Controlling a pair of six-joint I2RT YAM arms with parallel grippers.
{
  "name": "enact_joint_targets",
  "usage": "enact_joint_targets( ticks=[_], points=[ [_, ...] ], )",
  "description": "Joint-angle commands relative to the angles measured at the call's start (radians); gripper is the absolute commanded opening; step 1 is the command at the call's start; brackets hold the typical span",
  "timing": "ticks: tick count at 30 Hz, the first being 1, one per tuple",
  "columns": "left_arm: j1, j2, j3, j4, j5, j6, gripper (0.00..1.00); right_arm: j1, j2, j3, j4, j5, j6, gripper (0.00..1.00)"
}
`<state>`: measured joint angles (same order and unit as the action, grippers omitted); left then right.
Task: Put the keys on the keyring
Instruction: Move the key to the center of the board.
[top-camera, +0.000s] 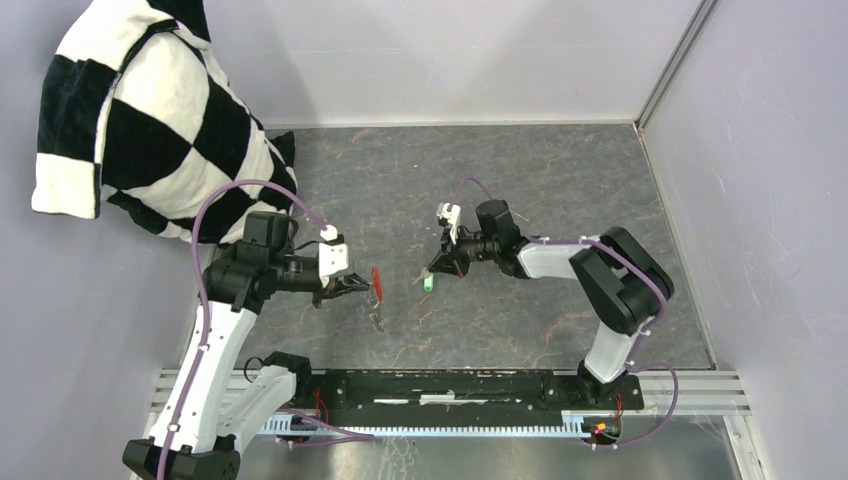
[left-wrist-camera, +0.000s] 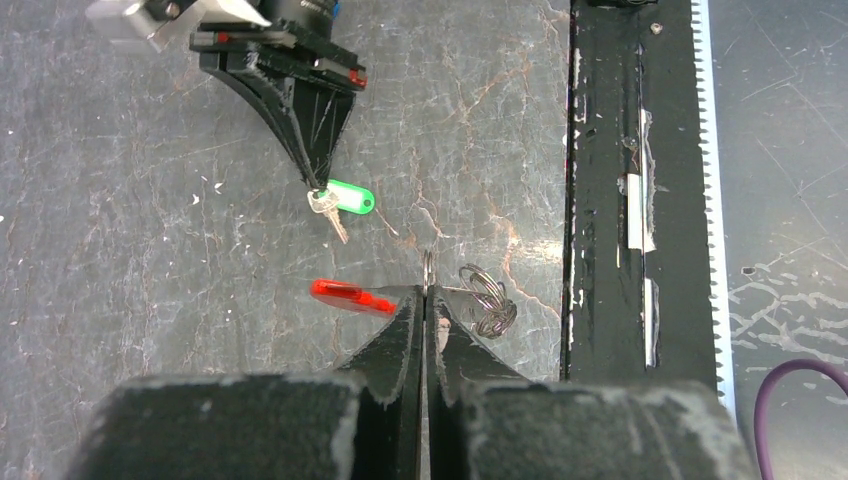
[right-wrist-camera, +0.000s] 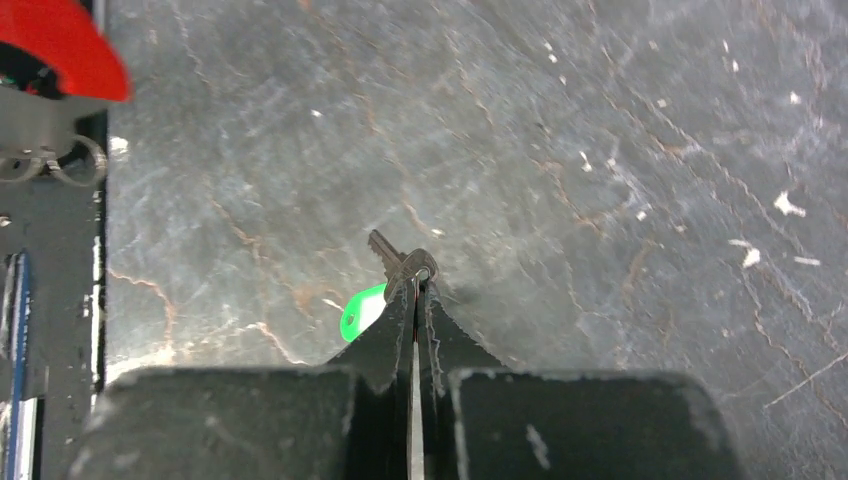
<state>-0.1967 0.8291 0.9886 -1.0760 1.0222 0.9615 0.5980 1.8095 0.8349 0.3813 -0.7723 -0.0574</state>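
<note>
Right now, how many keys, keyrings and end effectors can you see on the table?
Keys: 1, the green key.
Keyrings: 1, the keyring, with its red tag.
End effectors: 2, the left end effector and the right end effector.
Total: 4.

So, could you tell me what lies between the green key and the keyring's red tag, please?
Only bare grey tabletop: the left wrist view shows that stretch between the green key and the red tag, and the top external view agrees.
</note>
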Motion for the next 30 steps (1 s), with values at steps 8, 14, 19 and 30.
enact_joint_targets(
  ticks=[8,14,19,30],
  points=[
    [0.000,0.007,-0.020,0.003,0.017,-0.017,0.02,0.186,-0.335,-0.167,0.111,0.193,0.020,0.00],
    [0.000,0.009,-0.028,0.004,0.003,-0.016,0.02,0.278,-0.408,-0.166,0.033,0.328,-0.016,0.00],
    [0.000,-0.003,-0.021,0.006,-0.005,-0.015,0.02,0.278,-0.366,-0.183,-0.086,0.462,-0.011,0.00],
    [0.000,-0.007,0.001,0.005,-0.017,-0.016,0.02,0.277,-0.311,-0.235,0.016,0.461,0.024,0.19]
  ],
)
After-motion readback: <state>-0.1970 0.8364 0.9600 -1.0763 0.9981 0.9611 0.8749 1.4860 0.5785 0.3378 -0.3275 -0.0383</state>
